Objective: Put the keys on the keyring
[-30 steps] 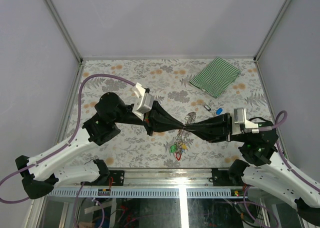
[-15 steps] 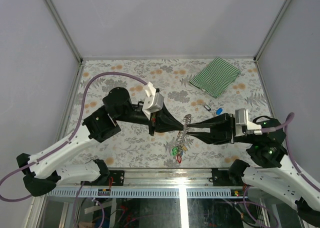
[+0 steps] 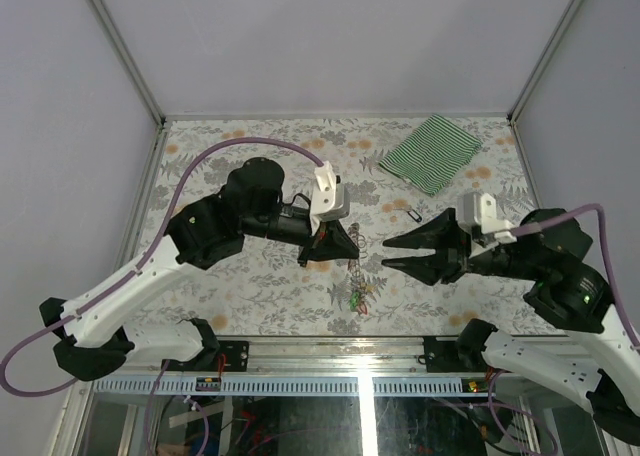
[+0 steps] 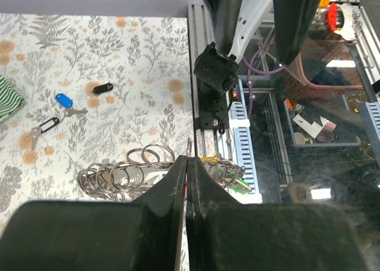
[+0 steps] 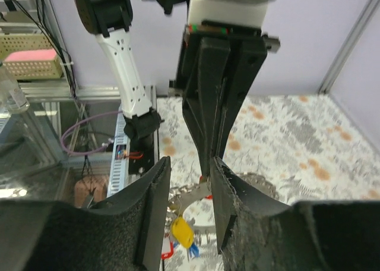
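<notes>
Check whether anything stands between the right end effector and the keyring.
Nothing visible does. The right end effector stands open facing the keyring, which hangs from the shut left end effector; only patterned table shows between them.

Overhead looks down; both wrist views share the keyring (image 4: 113,177).

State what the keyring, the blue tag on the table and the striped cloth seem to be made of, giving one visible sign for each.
Keyring: metal, probably steel. It is grey and shiny, made of thin wire loops that catch bright glints.
Blue tag: likely plastic. It looks smooth, evenly coloured and slightly glossy.
Cloth: apparently woven fabric with a matt finish. It has fine green and white stripes and lies soft and flat.
</notes>
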